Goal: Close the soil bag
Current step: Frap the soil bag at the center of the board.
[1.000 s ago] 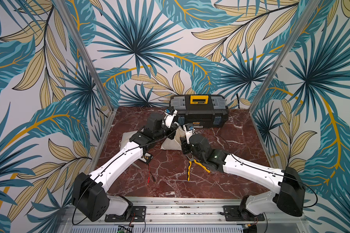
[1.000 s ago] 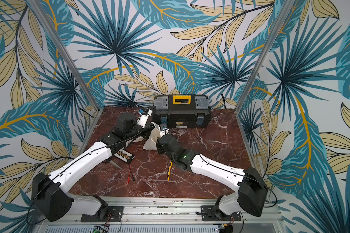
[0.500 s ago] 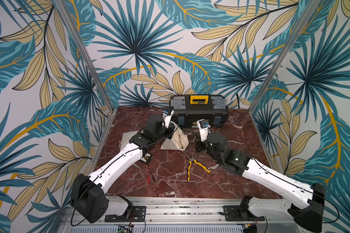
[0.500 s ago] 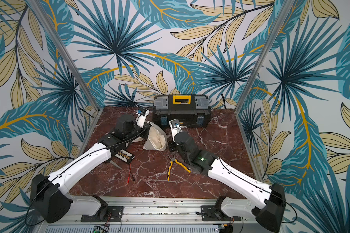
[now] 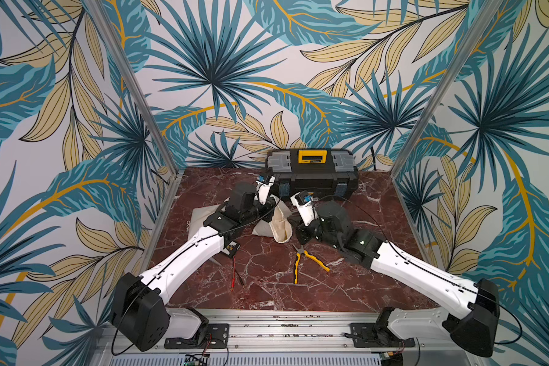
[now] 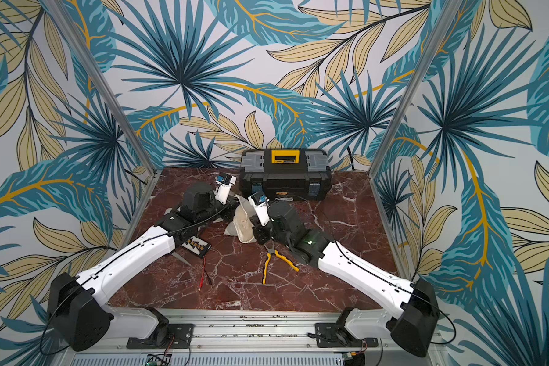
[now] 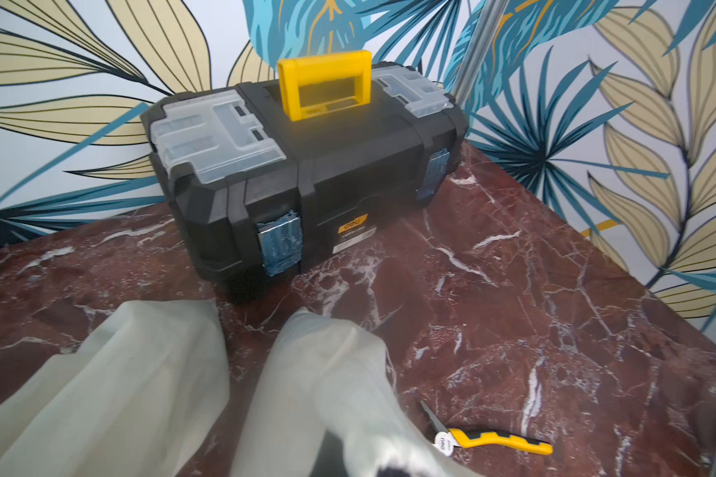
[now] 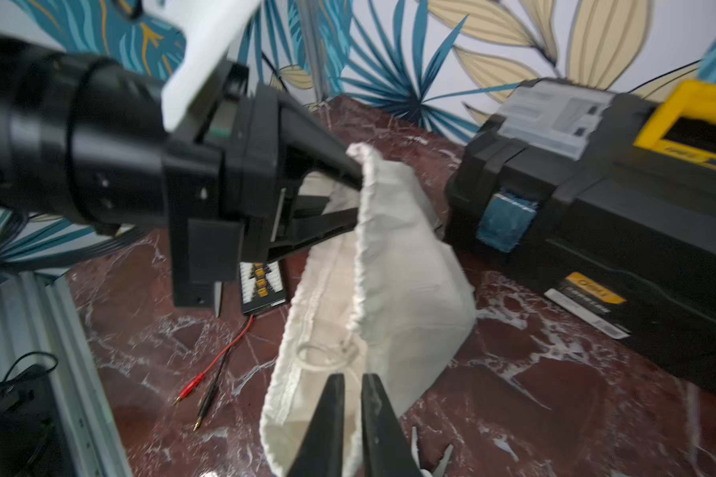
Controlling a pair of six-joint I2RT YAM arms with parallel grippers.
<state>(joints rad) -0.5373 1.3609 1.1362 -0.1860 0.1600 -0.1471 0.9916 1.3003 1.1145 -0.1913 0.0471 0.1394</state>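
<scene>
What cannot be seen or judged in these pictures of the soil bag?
- Whether soil is inside the soil bag: its cloth hides that in every view.
- Left claw: bag cloth covers it in the left wrist view, its own wrist in both top views.
- Right claw: the right wrist view is too blurred to show whether it pinches the drawstring.

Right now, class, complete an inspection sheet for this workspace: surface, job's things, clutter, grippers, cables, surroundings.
Surface: red-brown marble tabletop, no spills seen.
Job's things: cream cloth drawstring bag, mouth open.
Clutter: black toolbox with yellow handle; yellow-handled pliers; black connector board.
Grippers: left gripper jaws shut on bag rim; right gripper jaws nearly shut at the drawstring, grip unclear.
Cables: red and black test leads loose on surface.
Surroundings: leaf-patterned walls, aluminium posts.
</scene>
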